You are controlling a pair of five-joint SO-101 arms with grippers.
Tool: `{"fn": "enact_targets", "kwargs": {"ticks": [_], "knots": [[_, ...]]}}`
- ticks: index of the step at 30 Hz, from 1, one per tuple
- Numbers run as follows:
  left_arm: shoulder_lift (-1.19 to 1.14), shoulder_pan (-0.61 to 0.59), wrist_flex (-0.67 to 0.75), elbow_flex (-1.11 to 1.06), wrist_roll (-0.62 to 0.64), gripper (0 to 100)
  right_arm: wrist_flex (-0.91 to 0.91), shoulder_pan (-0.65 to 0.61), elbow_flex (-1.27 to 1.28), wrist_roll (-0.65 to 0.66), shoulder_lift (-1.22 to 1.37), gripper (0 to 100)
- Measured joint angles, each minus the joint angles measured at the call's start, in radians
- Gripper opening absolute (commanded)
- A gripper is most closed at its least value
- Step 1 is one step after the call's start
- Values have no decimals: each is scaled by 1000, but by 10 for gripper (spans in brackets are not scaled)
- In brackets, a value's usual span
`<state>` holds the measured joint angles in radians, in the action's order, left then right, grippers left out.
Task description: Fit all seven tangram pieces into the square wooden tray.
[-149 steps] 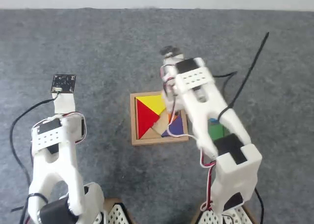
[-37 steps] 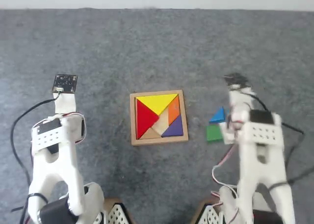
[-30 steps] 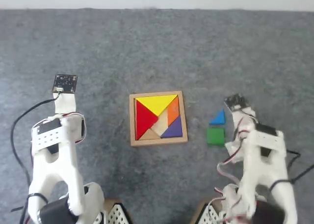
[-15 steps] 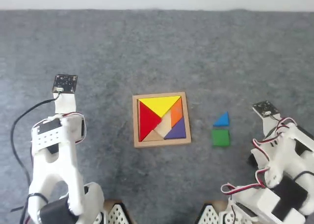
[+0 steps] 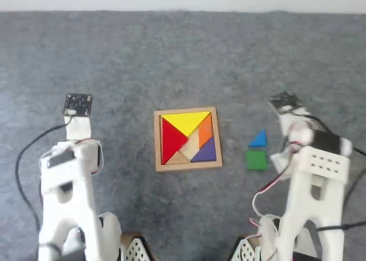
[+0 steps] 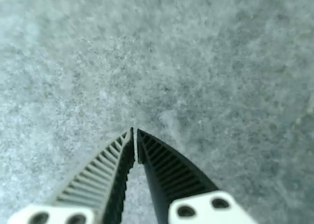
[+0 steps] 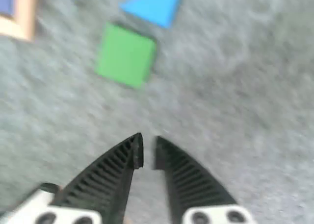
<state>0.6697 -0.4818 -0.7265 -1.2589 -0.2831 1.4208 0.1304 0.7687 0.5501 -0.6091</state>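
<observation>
I am the right arm. My right gripper (image 7: 146, 153) hangs empty over the grey mat (image 5: 114, 55), its fingers drawn almost together with a thin slit between them.

The green square (image 7: 126, 55) lies on the mat ahead of my fingertips and a little toward the wooden tray (image 7: 19, 18). It sits near them but does not touch. The blue triangle (image 7: 154, 4) lies just beyond the square, apart from it.

From above, both loose pieces sit between the tray's rim (image 5: 189, 166) and my arm, the triangle (image 5: 258, 139) farther from my base than the square (image 5: 255, 160). The tray holds five pieces.

The left gripper (image 6: 134, 136) has its fingers closed over bare mat on the tray's far side, so I judge I am the nearer arm. I would need to open my fingers wider before reaching forward.
</observation>
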Motion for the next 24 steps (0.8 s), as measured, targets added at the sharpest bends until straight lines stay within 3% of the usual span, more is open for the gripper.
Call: {"fn": "enact_targets", "kwargs": {"ticks": [5,10,14,24], "knots": [[262,0,25,-144,0,13,-101,-196,0,-184,183,288],[308,0,25,-158,-26,13,-250,-253,0,-330,439,289],[308,0,25,-158,-37,13,-316,-250,-3,-338,554,289],[308,0,28,-158,-38,13,-342,-253,-28,-344,569,292]]}}
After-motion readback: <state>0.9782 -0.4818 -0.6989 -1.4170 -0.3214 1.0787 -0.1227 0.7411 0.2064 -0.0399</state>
